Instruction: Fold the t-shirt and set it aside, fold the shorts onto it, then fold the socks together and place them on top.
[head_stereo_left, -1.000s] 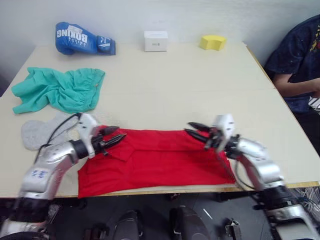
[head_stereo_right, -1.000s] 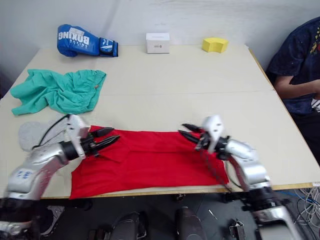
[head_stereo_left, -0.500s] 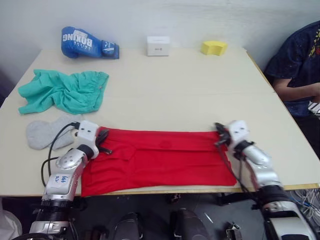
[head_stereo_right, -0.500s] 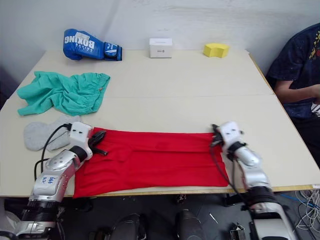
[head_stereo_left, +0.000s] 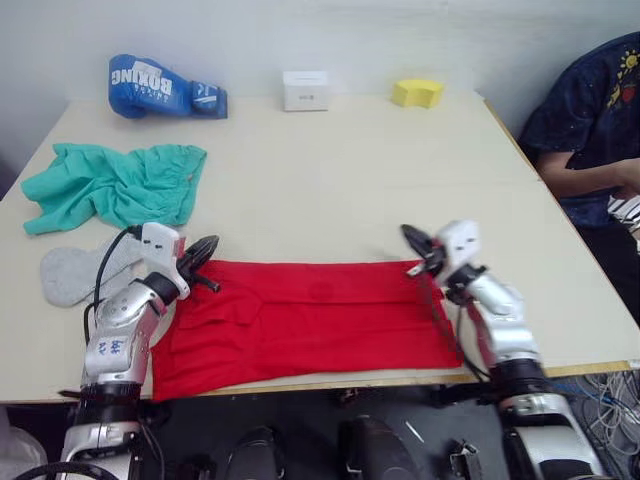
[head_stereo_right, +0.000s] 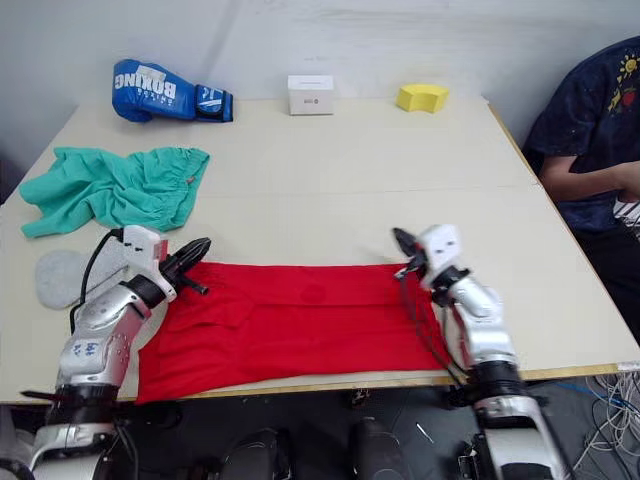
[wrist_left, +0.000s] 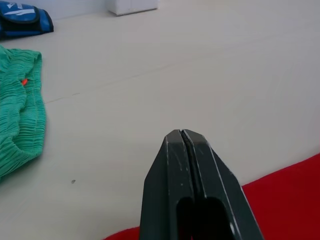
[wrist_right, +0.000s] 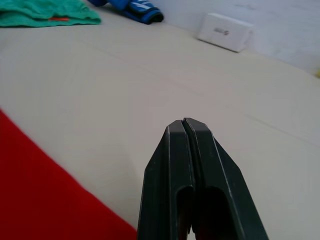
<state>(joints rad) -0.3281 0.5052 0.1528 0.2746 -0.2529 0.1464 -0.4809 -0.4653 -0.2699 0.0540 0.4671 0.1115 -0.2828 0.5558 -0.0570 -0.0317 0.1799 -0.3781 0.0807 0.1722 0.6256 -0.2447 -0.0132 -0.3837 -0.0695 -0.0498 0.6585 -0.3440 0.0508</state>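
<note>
Mid-fold on the bright red cloth t-shirt (head_stereo_left: 310, 325), a long band. Left gripper (wrist_left: 183, 135) at nine o'clock, right gripper (wrist_right: 185, 122) at three, both closed, empty. Next, probably: crosswise fold.

Wide bare table (head_stereo_left: 350, 180) mid and right, free to pass; t-shirt (head_stereo_left: 320, 325) covers near edge, shorts (head_stereo_left: 115, 185) and what looks like socks (head_stereo_left: 70, 272) crowd left; boxing glove (head_stereo_left: 165, 85), white box (head_stereo_left: 305, 90), yellow block (head_stereo_left: 418, 92) line far edge; person (head_stereo_left: 590, 130) beside right edge
</note>
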